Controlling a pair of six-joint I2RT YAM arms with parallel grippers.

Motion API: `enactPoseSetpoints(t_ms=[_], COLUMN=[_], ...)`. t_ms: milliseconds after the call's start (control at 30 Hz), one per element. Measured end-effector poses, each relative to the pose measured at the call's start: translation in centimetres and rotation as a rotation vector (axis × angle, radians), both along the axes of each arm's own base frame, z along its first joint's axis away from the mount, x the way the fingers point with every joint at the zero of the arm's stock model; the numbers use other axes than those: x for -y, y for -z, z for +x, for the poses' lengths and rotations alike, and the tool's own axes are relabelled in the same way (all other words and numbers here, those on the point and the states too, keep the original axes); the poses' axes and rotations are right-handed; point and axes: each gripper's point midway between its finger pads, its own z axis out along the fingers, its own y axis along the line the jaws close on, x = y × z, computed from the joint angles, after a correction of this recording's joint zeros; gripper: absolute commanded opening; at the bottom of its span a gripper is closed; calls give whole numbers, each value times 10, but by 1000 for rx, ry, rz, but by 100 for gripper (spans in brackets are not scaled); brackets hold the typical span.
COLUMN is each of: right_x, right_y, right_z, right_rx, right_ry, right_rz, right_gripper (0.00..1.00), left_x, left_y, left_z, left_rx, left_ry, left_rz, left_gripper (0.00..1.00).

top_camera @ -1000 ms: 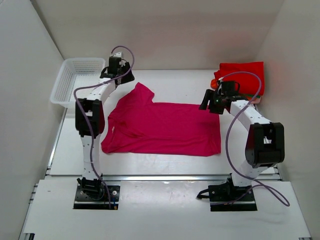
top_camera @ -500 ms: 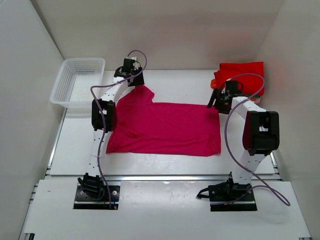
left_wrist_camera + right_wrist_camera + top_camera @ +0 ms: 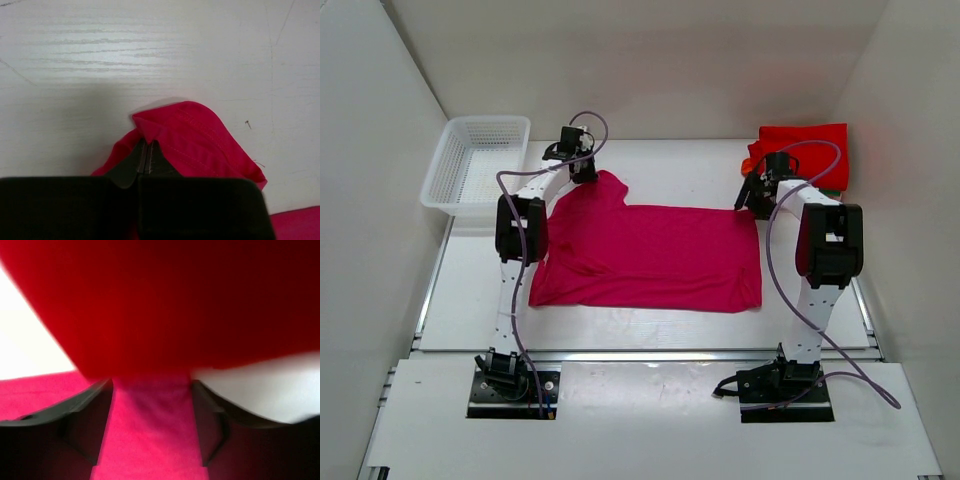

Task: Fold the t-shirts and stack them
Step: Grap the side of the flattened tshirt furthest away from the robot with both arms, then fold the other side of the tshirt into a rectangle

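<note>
The left gripper [image 3: 145,152] has closed, pinching the sleeve of the magenta t-shirt [image 3: 650,255] at 11 o'clock. The right gripper [image 3: 152,427] straddles its 2 o'clock corner, fingers apart. On the white table [image 3: 670,165], the basket [image 3: 435,185] sits at 10 o'clock and the red t-shirt [image 3: 810,150] at 1.

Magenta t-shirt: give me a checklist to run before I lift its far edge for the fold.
1. Left gripper shut on the magenta t-shirt at its far sleeve: ok.
2. Right gripper shut on the far right corner: not ok; the jaws stand open with magenta cloth between them.
3. Shirt body spread flat on the table: ok.
4. Red t-shirt out of the right gripper's bite: ok, though blurred red fills the right wrist view just ahead of the fingers.
5. Basket apart from the shirt: ok.
</note>
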Motion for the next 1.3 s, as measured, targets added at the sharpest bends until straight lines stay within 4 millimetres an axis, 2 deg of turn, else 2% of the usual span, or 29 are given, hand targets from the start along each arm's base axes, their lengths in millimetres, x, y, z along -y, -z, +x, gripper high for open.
enactPoseSetpoints(t_ms=[67, 100, 133, 167, 300, 400, 533, 667, 733, 800, 967, 1100, 1300], right_x=[2, 2, 3, 3, 2, 3, 3, 3, 2, 0, -4, -8, -8], right_y=[0, -1, -1, -1, 3, 4, 3, -7, -17, -28, -49, -45, -24], right_z=[9, 13, 16, 19, 19, 18, 15, 0, -7, -18, -47, -73, -116], right_rx=[2, 3, 2, 2, -16, -18, -7, 3, 25, 48, 103, 94, 41], right_ry=[0, 0, 4, 1, -6, -18, -47, -81, -92, -104, -127, -145, -152], right_rz=[-9, -14, -15, -21, -34, -41, -54, -64, -66, -62, -52, -33, -9], right_gripper=[24, 17, 6, 0, 0, 0, 0, 0, 0, 0, 0, 0, 0], left_x=[-1, -3, -4, -4, -9, -17, -28, -39, -43, -47, -60, -63, -69], left_y=[0, -1, -1, -1, -10, -29, -69, -110, -120, -120, -92, -88, -102], left_z=[-4, -7, -11, -17, -28, -29, -35, -54, -73, -98, -181, -227, -266], left_rx=[-1, -5, -11, -18, -15, 20, 89, 155, 163, 155, 63, 44, 94], left_ry=[1, -1, 0, 2, -7, -21, -37, -47, -48, -51, -85, -88, -88], left_rz=[-4, -8, -13, -21, -54, -85, -112, -129, -148, -170, -177, -174, -171], left_gripper=[0, 0, 0, 0, 0, 0, 0, 0, 0, 0, 0, 0, 0])
